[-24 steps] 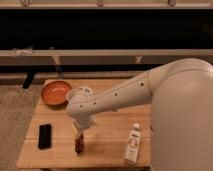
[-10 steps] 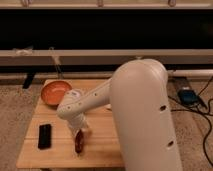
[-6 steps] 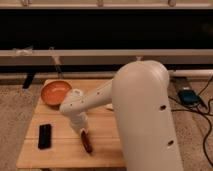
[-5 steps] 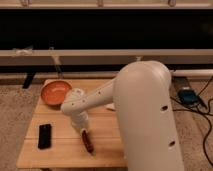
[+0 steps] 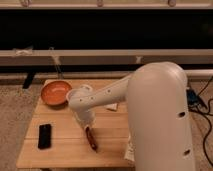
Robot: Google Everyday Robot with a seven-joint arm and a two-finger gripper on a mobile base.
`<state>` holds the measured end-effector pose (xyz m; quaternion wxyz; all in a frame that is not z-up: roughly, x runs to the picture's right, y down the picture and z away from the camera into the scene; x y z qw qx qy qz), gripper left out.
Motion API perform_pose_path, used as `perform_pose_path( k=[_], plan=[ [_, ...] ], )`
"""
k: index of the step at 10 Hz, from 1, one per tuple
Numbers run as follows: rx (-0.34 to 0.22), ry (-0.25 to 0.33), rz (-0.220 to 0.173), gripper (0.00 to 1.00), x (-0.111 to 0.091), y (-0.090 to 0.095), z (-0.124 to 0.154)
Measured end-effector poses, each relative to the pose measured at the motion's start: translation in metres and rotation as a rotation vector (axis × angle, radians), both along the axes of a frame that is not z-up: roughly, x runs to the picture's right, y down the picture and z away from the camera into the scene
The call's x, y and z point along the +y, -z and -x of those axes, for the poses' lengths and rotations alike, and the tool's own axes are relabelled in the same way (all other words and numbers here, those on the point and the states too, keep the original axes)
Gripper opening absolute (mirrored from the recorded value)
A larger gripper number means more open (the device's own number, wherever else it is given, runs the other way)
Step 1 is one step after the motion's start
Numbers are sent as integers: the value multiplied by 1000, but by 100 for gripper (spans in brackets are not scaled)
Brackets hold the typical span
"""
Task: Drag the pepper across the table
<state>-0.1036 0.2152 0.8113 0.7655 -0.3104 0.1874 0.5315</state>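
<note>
Orange bowl (image 5: 55,93): rear left corner. Black rectangular block (image 5: 45,136): front left, lying flat, well left of the centrally placed gripper (image 5: 87,126). Pale item (image 5: 113,106): mostly hidden, possibly a cup.

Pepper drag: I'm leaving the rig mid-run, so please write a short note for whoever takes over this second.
Gripper: low over the table, at the far end of the pepper; contact cannot be seen.
Pepper: lying flat at a slant near the table's front middle, right of the black block and nearer the camera than the orange bowl.
Done: the pepper has slid a little rightward in the view over the last seconds.
Left: continue the drag across the table; its right side is hidden by the arm.
</note>
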Motion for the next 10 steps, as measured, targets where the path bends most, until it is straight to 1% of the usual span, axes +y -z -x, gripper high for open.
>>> perform_pose_path(
  k=[3, 6, 10],
  plan=[
    [1, -52, -28, 0, -15, -10, -16],
    [16, -103, -62, 0, -39, -29, -37],
    [-8, -103, -106, 0, -59, -43, -32]
  ],
)
